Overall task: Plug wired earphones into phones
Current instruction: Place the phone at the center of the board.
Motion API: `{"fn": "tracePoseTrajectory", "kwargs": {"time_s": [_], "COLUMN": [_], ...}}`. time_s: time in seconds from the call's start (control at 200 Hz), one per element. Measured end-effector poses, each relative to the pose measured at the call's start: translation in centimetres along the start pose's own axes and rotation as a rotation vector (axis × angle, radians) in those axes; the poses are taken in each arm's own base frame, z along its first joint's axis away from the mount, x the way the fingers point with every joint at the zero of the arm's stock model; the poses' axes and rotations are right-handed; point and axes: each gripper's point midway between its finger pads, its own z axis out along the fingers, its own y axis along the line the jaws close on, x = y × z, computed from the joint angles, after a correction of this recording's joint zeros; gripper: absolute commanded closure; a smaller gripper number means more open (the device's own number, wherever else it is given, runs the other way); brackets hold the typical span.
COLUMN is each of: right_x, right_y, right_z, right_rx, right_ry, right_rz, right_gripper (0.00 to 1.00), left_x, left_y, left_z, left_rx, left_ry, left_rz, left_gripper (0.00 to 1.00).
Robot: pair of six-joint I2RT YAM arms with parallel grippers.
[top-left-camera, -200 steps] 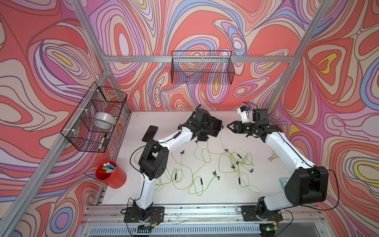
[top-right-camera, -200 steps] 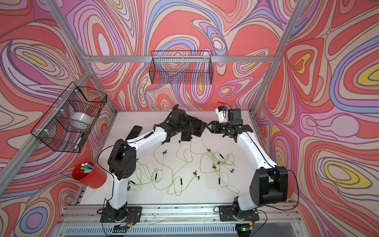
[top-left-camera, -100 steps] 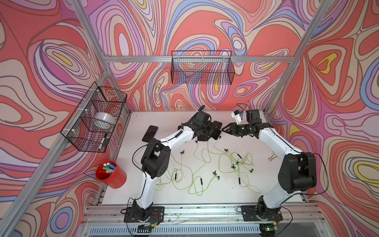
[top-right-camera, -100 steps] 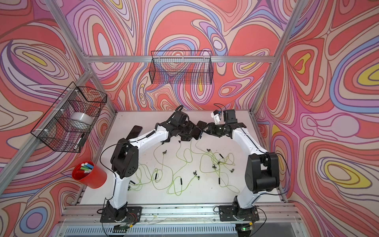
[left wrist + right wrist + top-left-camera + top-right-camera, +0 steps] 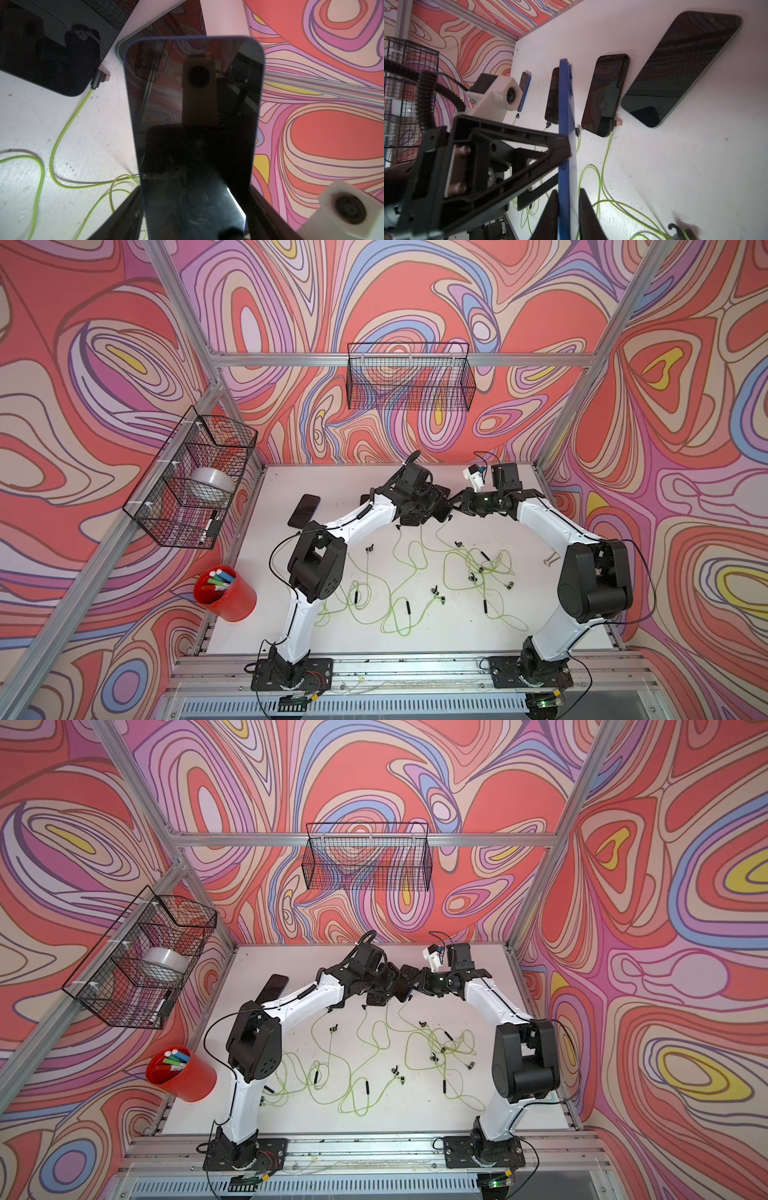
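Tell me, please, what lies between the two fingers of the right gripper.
The blue phone, seen edge-on, stands between them, with the right gripper straddling it. The right wrist view shows this.

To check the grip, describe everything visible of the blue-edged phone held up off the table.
The blue-edged phone is a flat slab with rounded corners, a glossy black screen full of reflections, and a blue rim with slim side buttons, seen edge-on in the right wrist view. It is held clear of the table, gripped across its width by the left end effector. The right end effector straddles its thin edge; whether it pinches cannot be told. A green cable's plug shows at its lower end.
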Motion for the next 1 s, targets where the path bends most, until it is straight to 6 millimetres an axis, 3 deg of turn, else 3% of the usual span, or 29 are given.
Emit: {"fn": "tracePoseTrajectory", "kwargs": {"time_s": [0.11, 0.16, 0.25, 0.285, 0.326, 0.456, 0.561, 0.666, 0.826, 1.002], "right_x": [-0.1, -0.1, -0.2, -0.2, -0.3, -0.8, -1.6, -3.6, -6.9, -9.7], "right_y": [0.2, 0.2, 0.2, 0.2, 0.1, -0.3, -2.0, -4.9, -9.3, -12.0], "right_z": [0.1, 0.1, 0.1, 0.1, 0.1, -0.1, -1.5, -4.7, -11.8, -20.6], "right_rx": [-0.006, -0.005, -0.004, -0.004, -0.002, 0.022, 0.062, 0.117, 0.206, 0.276], "right_ry": [-0.003, -0.004, -0.007, -0.007, -0.012, -0.037, -0.078, -0.16, -0.293, -0.424], "right_rz": [-0.012, -0.007, -0.006, -0.006, -0.009, -0.002, 0.046, 0.096, 0.152, 0.131], "right_gripper": [1.0, 1.0, 1.0, 1.0, 1.0, 1.0, 1.0, 1.0, 1.0, 1.0], "left_x": [0.0, 0.0, -0.1, -0.2, -0.2, -0.7, -1.1, -1.6, -3.7, -5.5], "left_y": [0.0, 0.0, -0.1, -0.2, -0.3, -0.8, -0.9, -1.1, -2.0, -2.3], "left_z": [0.0, 0.0, 0.0, 0.0, 0.0, 0.3, -0.3, -1.9, -5.4, -8.3], "left_rx": [-0.003, -0.002, -0.001, 0.002, 0.006, 0.045, 0.071, 0.099, 0.154, 0.188], "left_ry": [-0.008, -0.01, -0.018, -0.02, -0.025, -0.051, -0.079, -0.106, -0.176, -0.235], "left_rz": [0.014, 0.019, 0.031, 0.038, 0.046, 0.093, 0.127, 0.144, 0.153, 0.16], "left_gripper": [0.97, 0.9, 0.64, 0.46, 0.32, 0.01, 0.0, 0.0, 0.0, 0.01]}}
